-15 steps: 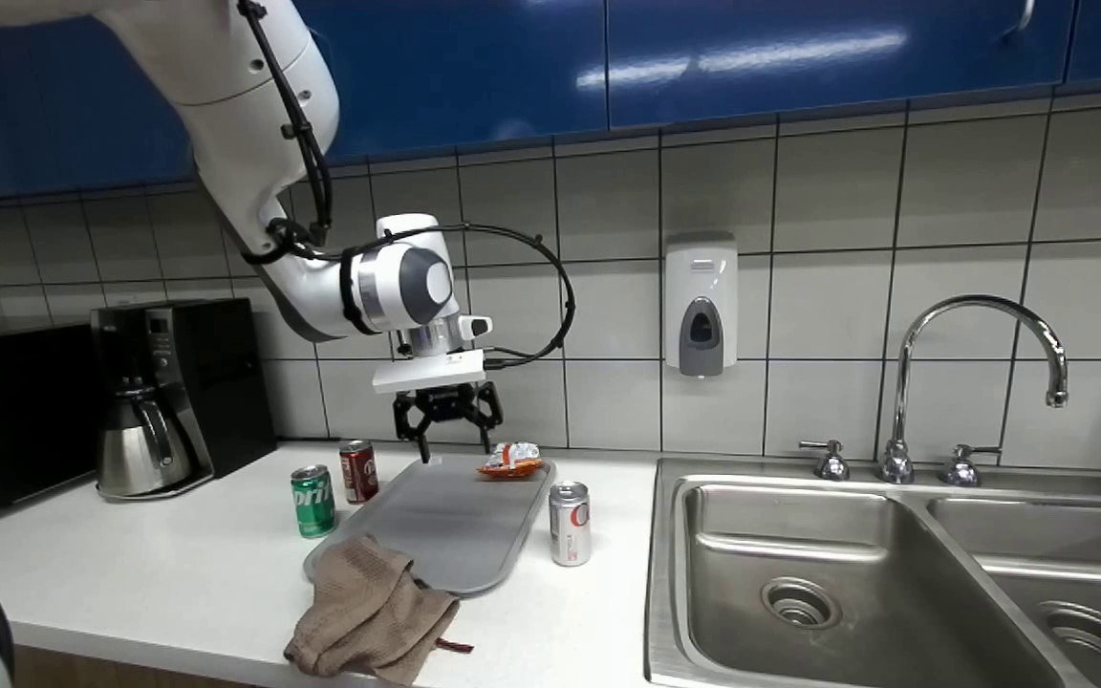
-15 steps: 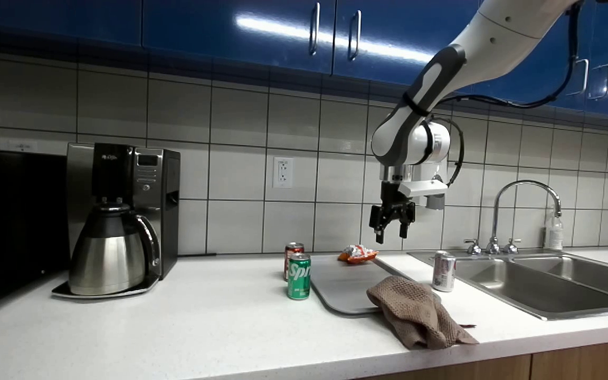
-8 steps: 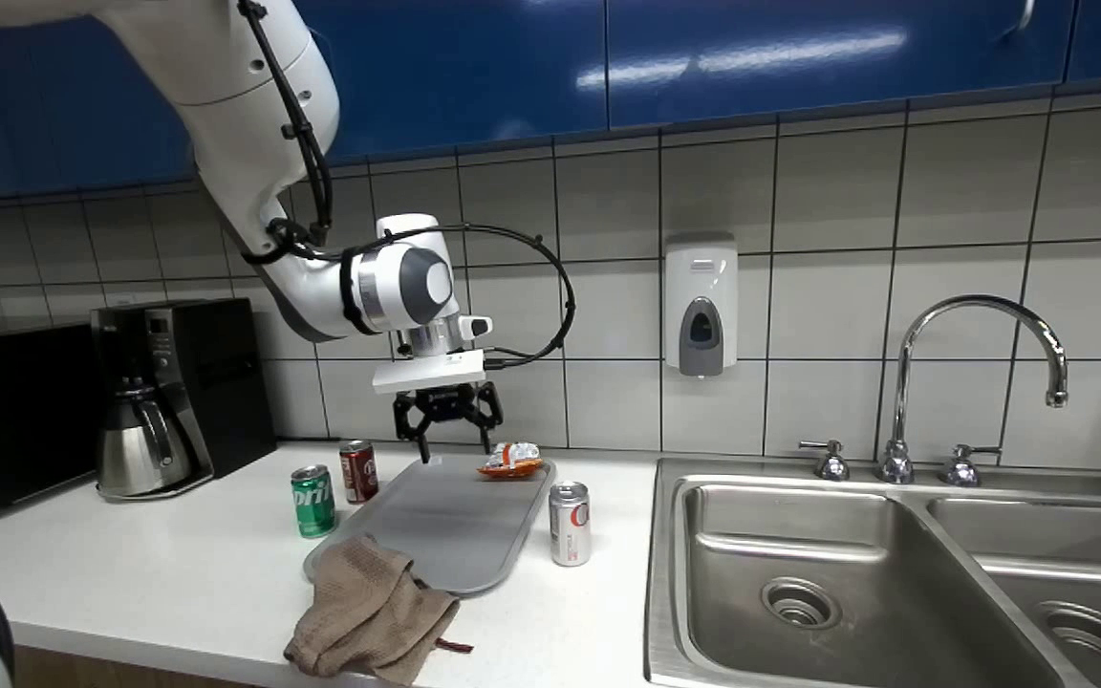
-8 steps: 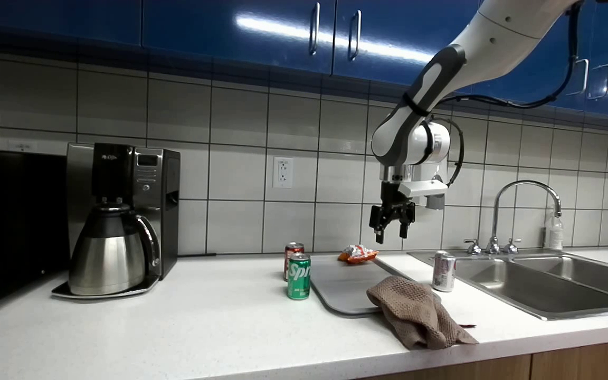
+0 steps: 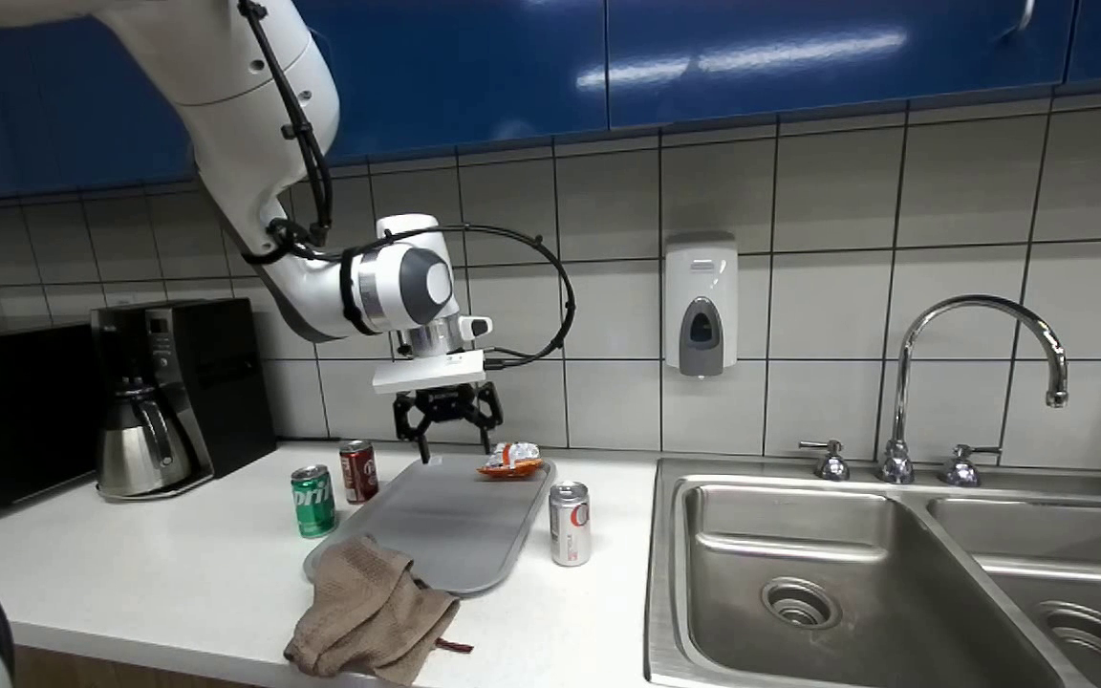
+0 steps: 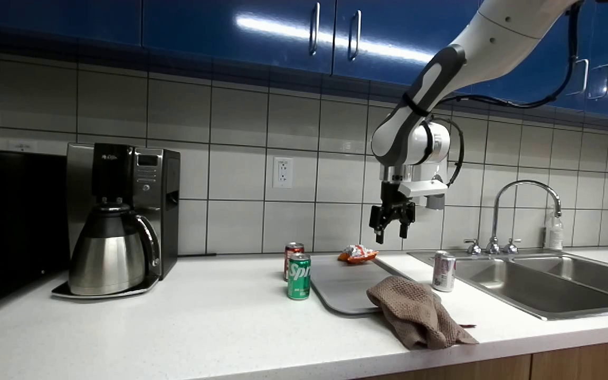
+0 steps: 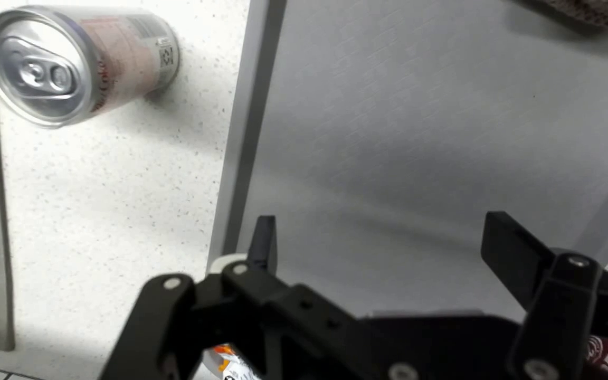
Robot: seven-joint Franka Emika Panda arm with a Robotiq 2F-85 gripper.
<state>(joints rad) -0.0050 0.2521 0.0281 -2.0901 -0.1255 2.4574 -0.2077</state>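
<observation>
My gripper (image 5: 456, 455) is open and empty, pointing down above the far part of the grey tray (image 5: 450, 535); it also shows in an exterior view (image 6: 391, 238) and the wrist view (image 7: 380, 224). An orange and white packet (image 5: 512, 461) lies on the tray's far corner, nearest to the gripper. A silver Coke can (image 5: 570, 524) stands beside the tray on the sink side. A green Sprite can (image 5: 313, 501) and a dark red can (image 5: 358, 471) stand on the opposite side. A brown cloth (image 5: 369, 612) covers the tray's near corner.
A steel double sink (image 5: 665, 573) with a curved faucet (image 5: 971, 304) adjoins the counter. A coffee maker (image 6: 148, 211) with a steel carafe (image 6: 108, 264) stands at the other end. A soap dispenser (image 5: 701, 304) is on the tiled wall. Blue cabinets (image 6: 240, 31) hang above.
</observation>
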